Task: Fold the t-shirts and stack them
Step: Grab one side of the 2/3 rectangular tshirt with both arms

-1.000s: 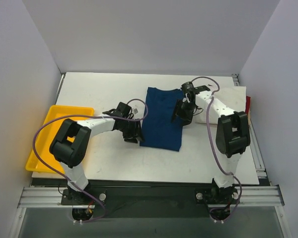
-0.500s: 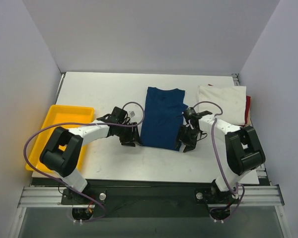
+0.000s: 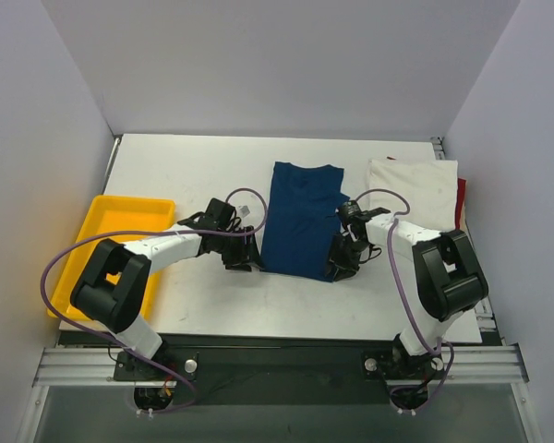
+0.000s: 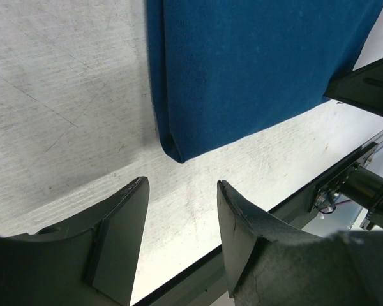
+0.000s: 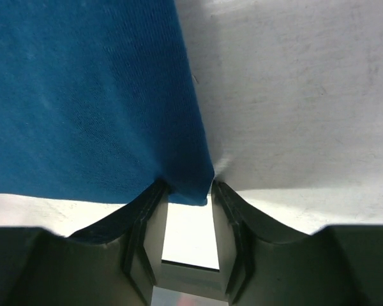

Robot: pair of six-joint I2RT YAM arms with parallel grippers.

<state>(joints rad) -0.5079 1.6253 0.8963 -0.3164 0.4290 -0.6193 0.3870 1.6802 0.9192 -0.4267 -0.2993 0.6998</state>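
The navy blue t-shirt [image 3: 300, 221] lies folded into a long strip in the middle of the table, collar at the far end. My left gripper [image 3: 243, 261] is open just left of its near left corner [image 4: 175, 150], a short gap away, jaws low over the table [image 4: 182, 185]. My right gripper [image 3: 340, 268] is at the near right corner, with the cloth's tip between its fingertips [image 5: 187, 188] and the jaws still apart. The blue cloth [image 5: 83, 95] fills the left of the right wrist view. A cream-white t-shirt [image 3: 414, 189] lies folded at the back right on a red one [image 3: 461, 198].
A yellow tray [image 3: 92, 217] sits at the table's left edge, beside my left arm. The table's front edge [image 4: 255, 220] runs close behind both grippers. White walls close in the back and sides.
My right gripper has come from about the middle of the shirt's right edge down to its near right corner and narrowed its jaws. The left gripper shifted slightly towards the near left corner.
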